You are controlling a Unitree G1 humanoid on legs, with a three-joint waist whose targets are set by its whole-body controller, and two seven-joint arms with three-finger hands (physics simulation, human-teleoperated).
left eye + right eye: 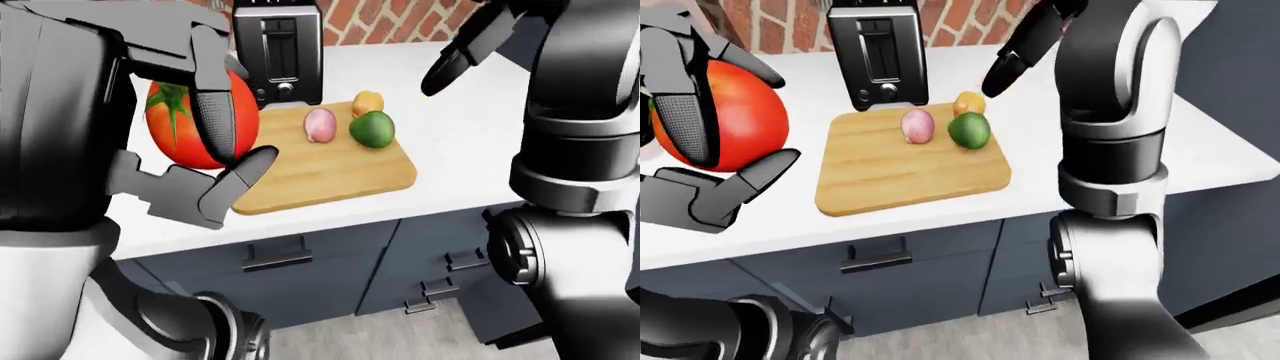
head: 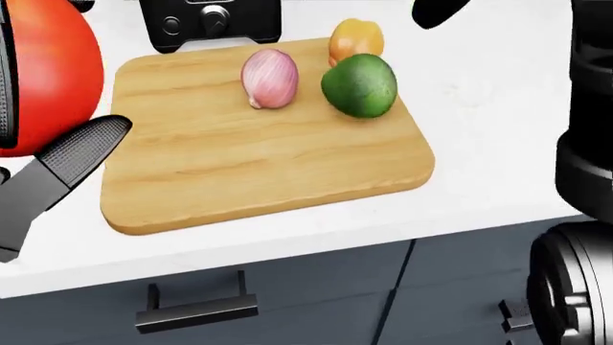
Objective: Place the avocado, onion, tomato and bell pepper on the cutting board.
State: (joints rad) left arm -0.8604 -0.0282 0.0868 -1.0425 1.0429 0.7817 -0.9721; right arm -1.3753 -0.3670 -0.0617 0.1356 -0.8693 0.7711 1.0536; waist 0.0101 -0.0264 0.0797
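Right-eye view shows the left hand [image 1: 702, 146] with its fingers [image 1: 682, 127] wrapped around the tomato [image 1: 735, 120], held above the counter [image 1: 1090, 161] left of the cutting board [image 1: 905, 169]. Right hand [image 1: 1025, 45] hangs spread and empty over the counter right of the cutting board, clear of the avocado [image 2: 360, 85], onion [image 2: 270, 77] and bell pepper [image 2: 356, 38] on the board.

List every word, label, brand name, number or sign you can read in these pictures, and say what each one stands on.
None: no readable text shows in any view.
The toaster has knobs and a lever but no legible lettering or numbers.
The board, onion, avocado, pepper and tomato are unmarked.
The drawers bear handles only.
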